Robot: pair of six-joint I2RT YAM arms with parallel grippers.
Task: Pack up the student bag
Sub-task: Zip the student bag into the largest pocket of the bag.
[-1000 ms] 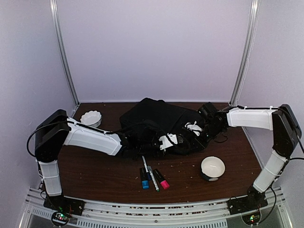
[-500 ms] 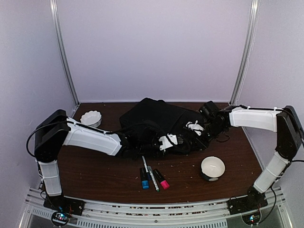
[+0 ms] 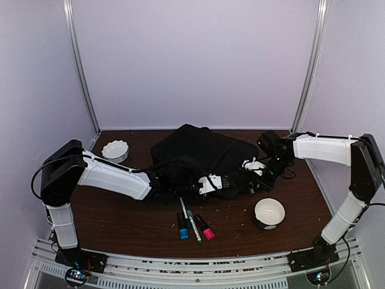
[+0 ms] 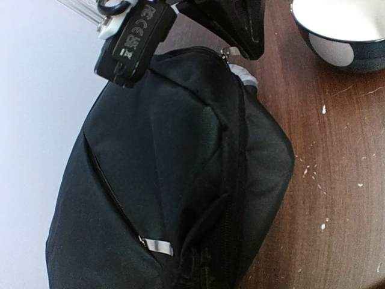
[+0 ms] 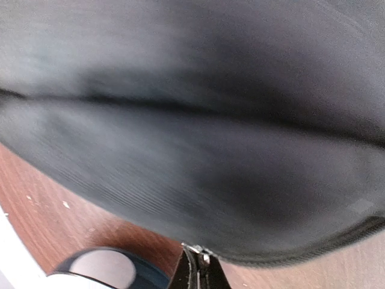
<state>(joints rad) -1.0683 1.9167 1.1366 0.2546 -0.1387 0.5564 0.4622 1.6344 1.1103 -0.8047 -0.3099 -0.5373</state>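
Note:
The student bag point(image 3: 201, 153), a large black fabric backpack, lies on its side in the middle of the table. It fills the left wrist view point(image 4: 162, 174) and the right wrist view point(image 5: 198, 138). My right gripper point(image 3: 257, 168) is at the bag's right end, its tips point(image 5: 200, 269) shut on a small metal zipper pull point(image 5: 204, 257). That gripper also shows in the left wrist view point(image 4: 237, 36). My left gripper point(image 3: 212, 182) is at the bag's near edge. Its fingers are hidden under bunched fabric point(image 4: 201, 265) that it pinches.
Four markers point(image 3: 192, 224) lie just in front of the bag, one blue-capped, one pink-capped. A white and dark bowl point(image 3: 269, 212) sits near the right arm and shows in both wrist views point(image 4: 343, 30) point(image 5: 102, 271). A white fluted dish point(image 3: 115, 149) stands at the back left.
My right gripper has moved right and nearer along the bag's edge with the zipper pull. The bag has hardly changed shape. The left gripper has barely shifted.

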